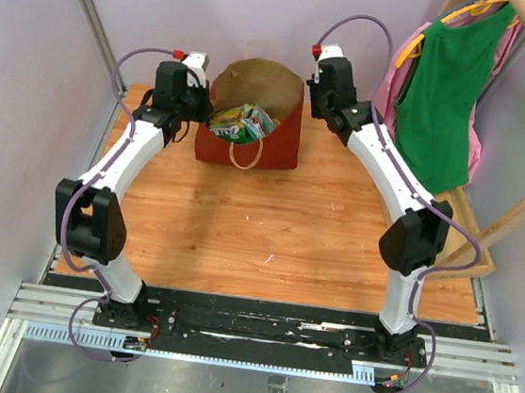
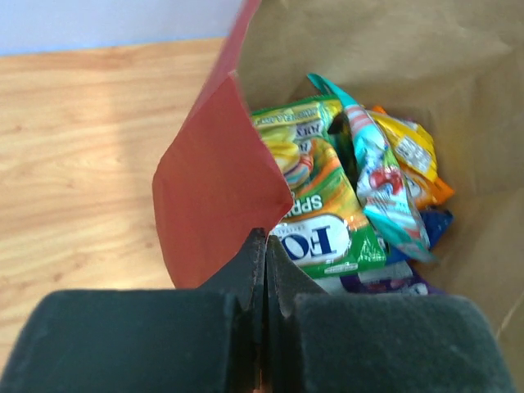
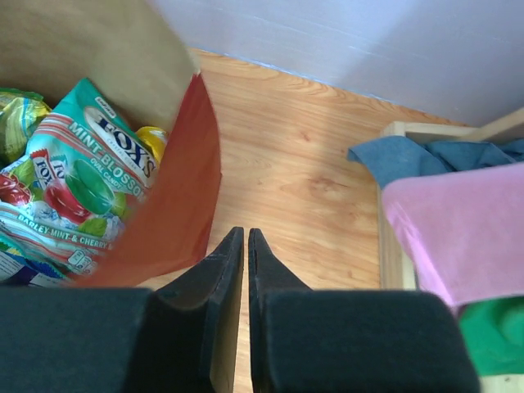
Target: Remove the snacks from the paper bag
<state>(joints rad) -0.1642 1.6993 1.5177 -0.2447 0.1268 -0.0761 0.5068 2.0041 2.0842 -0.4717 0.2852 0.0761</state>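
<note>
On the lilac-walled wood table [image 1: 269, 226], left gripper [image 2: 264, 241] and right gripper [image 3: 246, 237], both closed, flank the paper bag [image 1: 282, 147].

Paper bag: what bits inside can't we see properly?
- Blue packet, left wrist view: mostly buried under the teal-white packet.
- Purple packet, left wrist view: only a sliver shows under the green packet.
- Paper bag floor, all views: covered by snacks.
- Packet lettering, top view: too small to read.

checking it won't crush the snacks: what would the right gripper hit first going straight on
Probably the wooden table, just beside the red wall of the paper bag; the right gripper points past it, not at the snacks, though depth is unclear.
</note>
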